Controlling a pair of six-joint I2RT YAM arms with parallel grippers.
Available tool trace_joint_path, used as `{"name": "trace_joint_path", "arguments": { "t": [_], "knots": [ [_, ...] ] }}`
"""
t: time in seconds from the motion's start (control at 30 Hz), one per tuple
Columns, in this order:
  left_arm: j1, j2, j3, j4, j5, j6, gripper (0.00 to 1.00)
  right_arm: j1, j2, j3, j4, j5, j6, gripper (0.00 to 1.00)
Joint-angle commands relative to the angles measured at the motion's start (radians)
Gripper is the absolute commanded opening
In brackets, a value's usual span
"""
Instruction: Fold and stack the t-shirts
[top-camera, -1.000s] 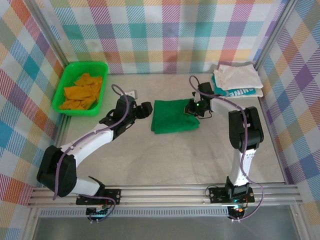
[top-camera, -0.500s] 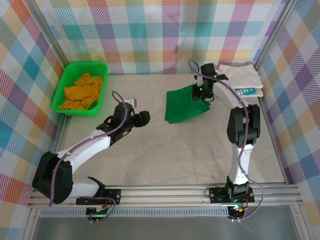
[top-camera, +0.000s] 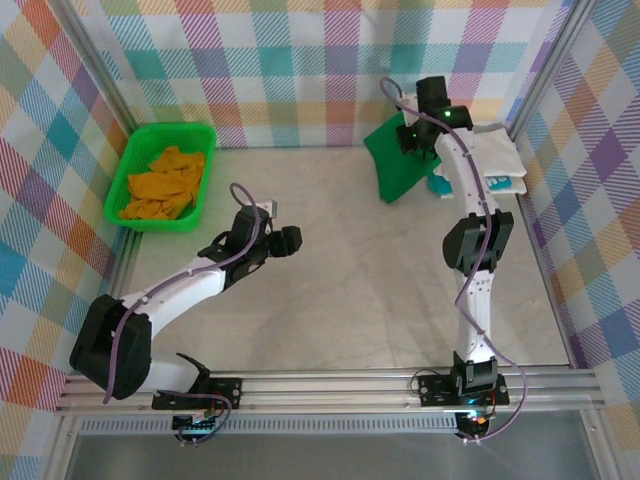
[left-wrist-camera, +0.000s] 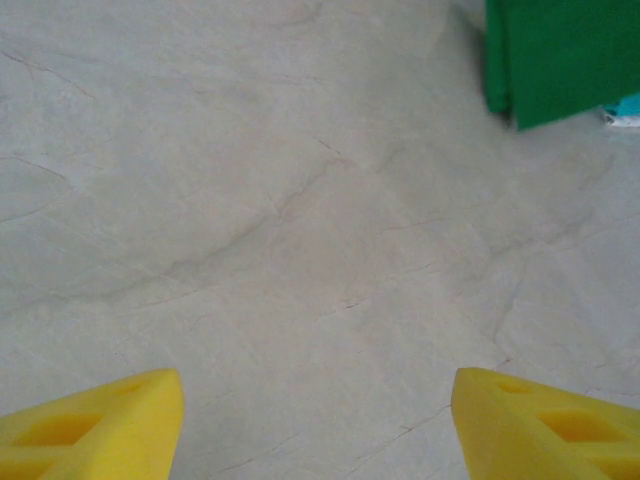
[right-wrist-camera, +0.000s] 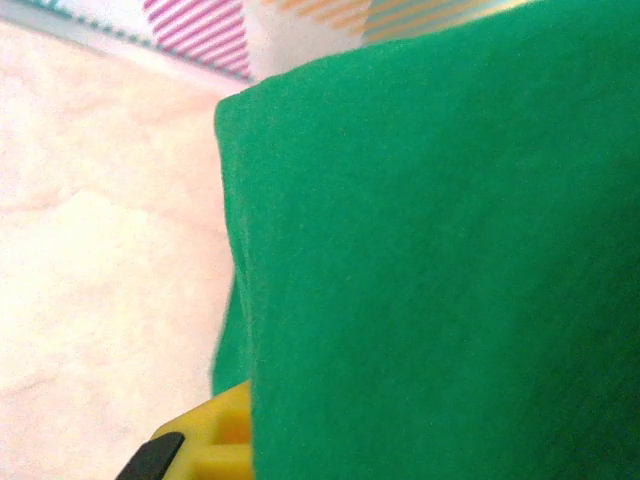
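Since a second earlier, the folded dark green t-shirt (top-camera: 398, 162) had left the middle of the table (top-camera: 350, 300) and been carried up toward the far right corner, while the left arm had barely moved. From where I stood the pale table lay mostly bare between the two arms. At its far left sat the bright green basket (top-camera: 113, 200), with the orange t-shirt (top-camera: 165, 183) still crumpled inside. The green shirt hung from the right gripper (top-camera: 418, 140), just beside the stack in the corner, where the white t-shirt (top-camera: 488, 152) lay on the teal t-shirt (top-camera: 503, 184). I could not tell whether its lower edge brushed the table. The right gripper's jaws were pinched narrow on the cloth, one yellow finger (right-wrist-camera: 215, 440) peeping out under the fold. The left gripper (top-camera: 290, 238) hovered over bare table well apart from every shirt, jaws spread wide and holding nothing. The step in hand looked like stacking. The next move, I judged, called for swinging the shirt over the white one, lowering it flat so the fold kept, then letting go.
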Motion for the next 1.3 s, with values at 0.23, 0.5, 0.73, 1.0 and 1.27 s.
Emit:
{"name": "trace_joint_path", "arguments": {
  "t": [0.23,0.5,0.73,1.0,1.27],
  "knots": [
    [-0.011,0.007,0.026,-0.035,0.014,0.01,0.7,-0.118,0.04,0.112,0.072,-0.033,-0.201,0.0],
    [-0.011,0.016,0.038,-0.066,0.011,0.024,0.7,-0.199,0.081,0.144,0.118,-0.034,-0.296,0.0],
    [-0.011,0.044,0.068,-0.09,0.01,0.039,0.7,-0.269,0.111,0.151,0.184,-0.02,-0.312,0.0],
    [-0.011,0.049,0.096,-0.124,0.007,0.056,0.7,-0.3,0.176,0.149,0.278,0.122,-0.386,0.0],
    [-0.011,0.038,0.123,-0.171,-0.014,0.067,0.71,-0.345,0.253,0.14,0.455,0.216,-0.442,0.0]
  ]
}}
